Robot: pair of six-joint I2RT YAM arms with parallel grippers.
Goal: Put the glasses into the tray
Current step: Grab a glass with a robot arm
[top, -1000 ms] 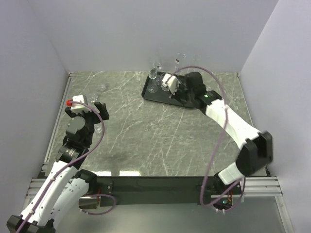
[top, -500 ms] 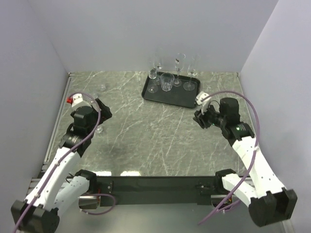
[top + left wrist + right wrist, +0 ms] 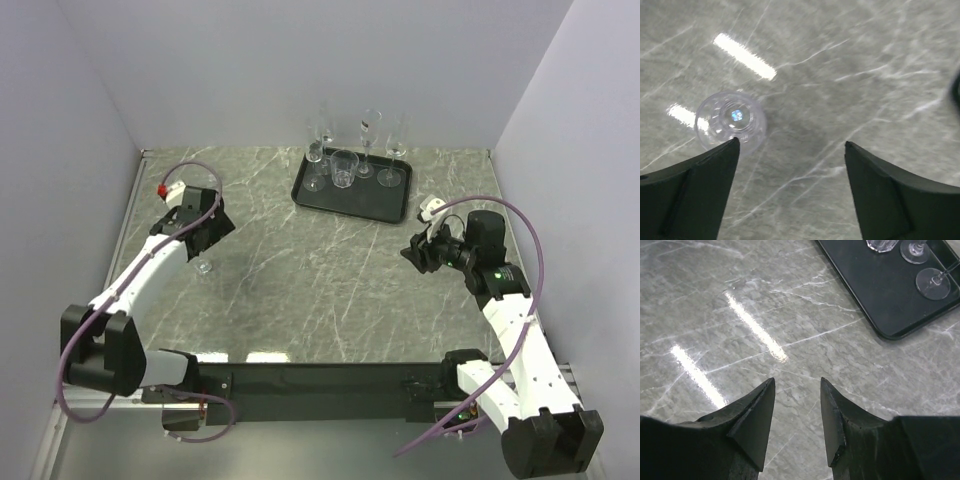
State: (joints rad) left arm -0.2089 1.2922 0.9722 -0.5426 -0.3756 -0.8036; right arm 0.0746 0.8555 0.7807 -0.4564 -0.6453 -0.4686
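While both arms reach over the grey marbled worktop point(image 3: 320, 290), the black tray point(image 3: 350, 203) lies at 12 o'clock in the overhead view. Its long axis runs roughly 9 to 3 o'clock, with the right end a little nearer the arms. Clear stemmed glasses point(image 3: 397, 140) stand upright in it along the far side, long axes vertical and mouths up. There are at least three, with a wider tumbler point(image 3: 344, 168) among them; the exact count cannot be told. One small tumbler point(image 3: 731, 122) stands apart on the worktop at 9 o'clock, upright and clear. Its round base shows through the open mouth in the left wrist view. The left fingers point(image 3: 695, 190) are spread wide and hold nothing, and the tip of one lies just beside the small tumbler's rim. The right fingers point(image 3: 752, 425), at 3 o'clock, stand a narrow gap apart with nothing between them. They are over bare worktop, with a rounded corner of the tray at their 1 o'clock, where round glass feet show.
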